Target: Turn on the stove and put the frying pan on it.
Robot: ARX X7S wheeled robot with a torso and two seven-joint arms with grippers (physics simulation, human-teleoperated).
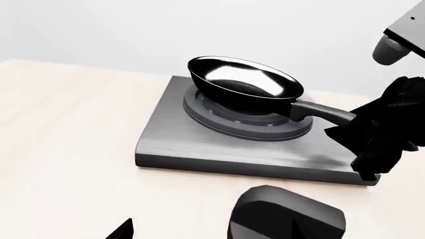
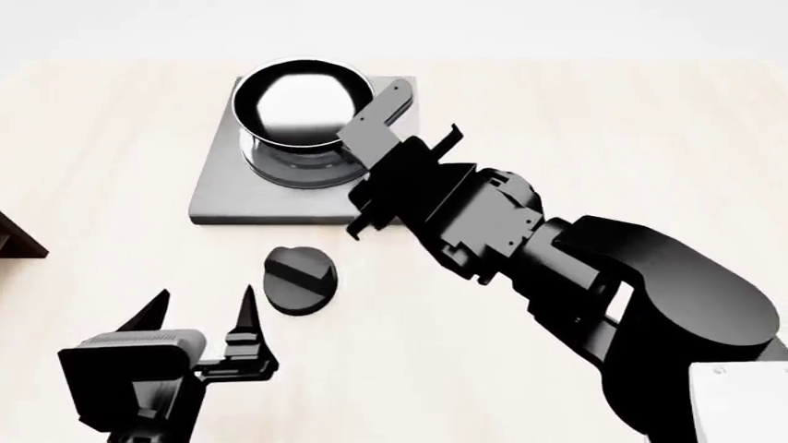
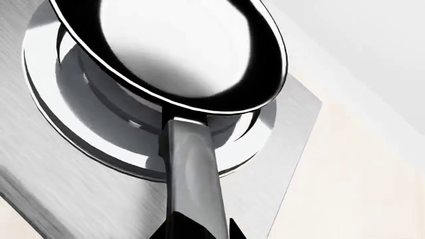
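The frying pan (image 2: 299,100) is a small black pan with a glossy pale inside. It sits over the burner rings of the stove (image 2: 228,194), a flat grey plate, and looks slightly tilted in the left wrist view. Its long handle (image 3: 192,169) points toward my right gripper (image 2: 391,138), which is shut on the handle's end with a fingertip (image 3: 236,230) on each side. The round black knob (image 2: 299,280) lies on the table in front of the plate. My left gripper (image 2: 203,318) stands open just short of the knob (image 1: 285,216), holding nothing.
A dark brown shelf corner (image 2: 17,240) shows at the left edge. The pale wooden table (image 2: 615,138) stretches to the right of the stove. My right forearm (image 2: 591,268) crosses the table from the lower right.
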